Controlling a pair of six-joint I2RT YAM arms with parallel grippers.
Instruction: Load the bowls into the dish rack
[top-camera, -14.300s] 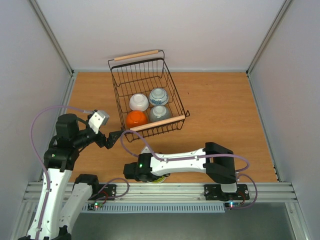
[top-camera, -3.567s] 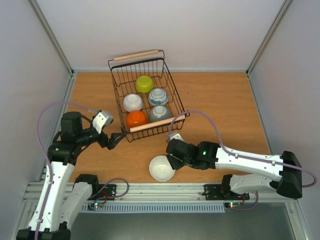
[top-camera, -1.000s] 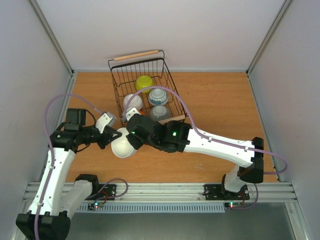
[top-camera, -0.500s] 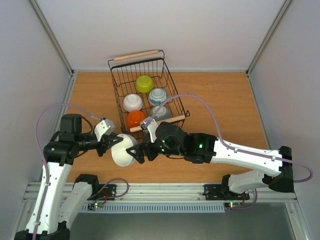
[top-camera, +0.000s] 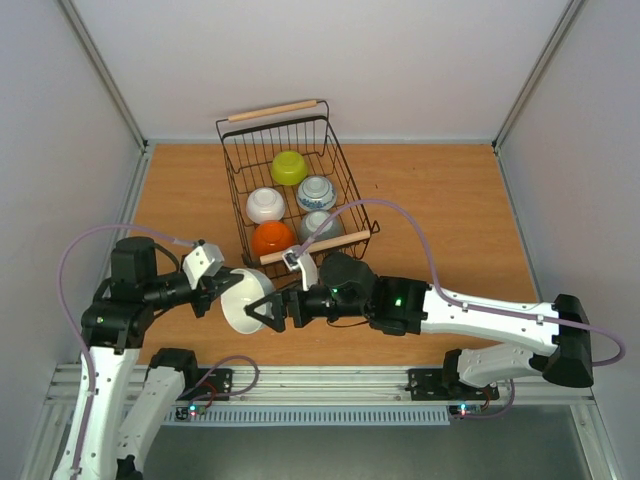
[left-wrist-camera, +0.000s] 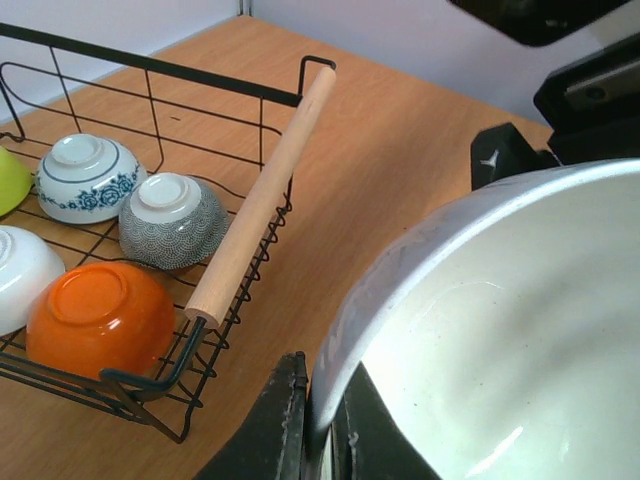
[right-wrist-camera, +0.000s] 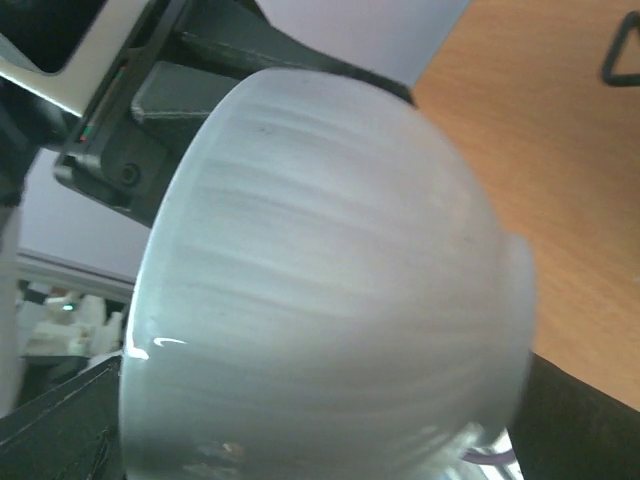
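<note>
A plain white bowl (top-camera: 247, 298) hangs tipped on its side above the table, in front of the dish rack (top-camera: 352, 205). My left gripper (top-camera: 222, 290) is shut on its rim, which is pinched between the two black fingers (left-wrist-camera: 285, 425). My right gripper (top-camera: 272, 312) stands open against the bowl's outer wall (right-wrist-camera: 320, 280), a finger on either side, not clamping it. In the rack, upside down, lie a yellow-green bowl (top-camera: 289, 167), a blue-and-white one (top-camera: 316, 191), a white one (top-camera: 265, 205), an orange one (top-camera: 272, 238) and a grey speckled one (top-camera: 319, 224).
The rack's near wooden handle (left-wrist-camera: 262, 195) lies just beyond the held bowl; its far handle (top-camera: 277, 110) is near the back wall. Bare wooden table (top-camera: 450, 220) stretches right of the rack. The right arm's purple cable (top-camera: 400, 215) arcs over the rack's right corner.
My right gripper has opened and let go of the white bowl, and its arm has drawn back toward the near edge. My left gripper keeps the rim and has shifted slightly nearer.
</note>
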